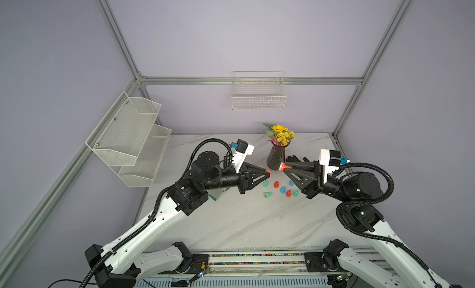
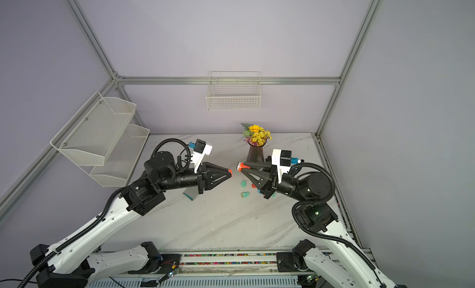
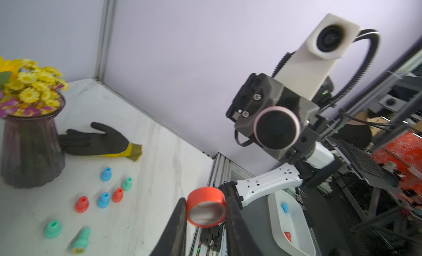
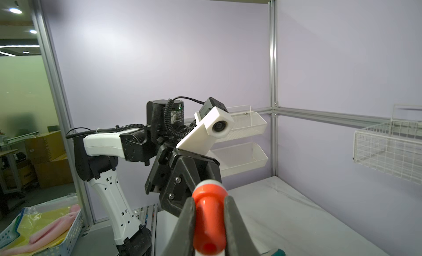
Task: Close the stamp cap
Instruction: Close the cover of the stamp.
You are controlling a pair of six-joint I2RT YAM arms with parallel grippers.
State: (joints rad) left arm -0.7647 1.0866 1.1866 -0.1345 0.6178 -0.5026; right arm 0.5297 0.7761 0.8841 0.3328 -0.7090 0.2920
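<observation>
Left claw (image 1: pixel 266 172) (cap (image 3: pixel 206 206)), facing right claw (image 1: pixel 287 168) (stamp (image 4: pixel 209 220))

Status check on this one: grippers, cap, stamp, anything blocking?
Left gripper shut on orange cap. Right gripper shut on orange stamp. Cap off, facing stamp, apart in midair. Nothing between them.

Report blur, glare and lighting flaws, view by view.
Both top views: even, soft light, only faint shadows on the table, nothing blown out. Left wrist view: slightly soft; the vase, the loose stamps and the orange cap are readable. Right wrist view: mostly sharp; the close orange stamp is slightly soft with a small highlight, and the ceiling lights are blown out.
</observation>
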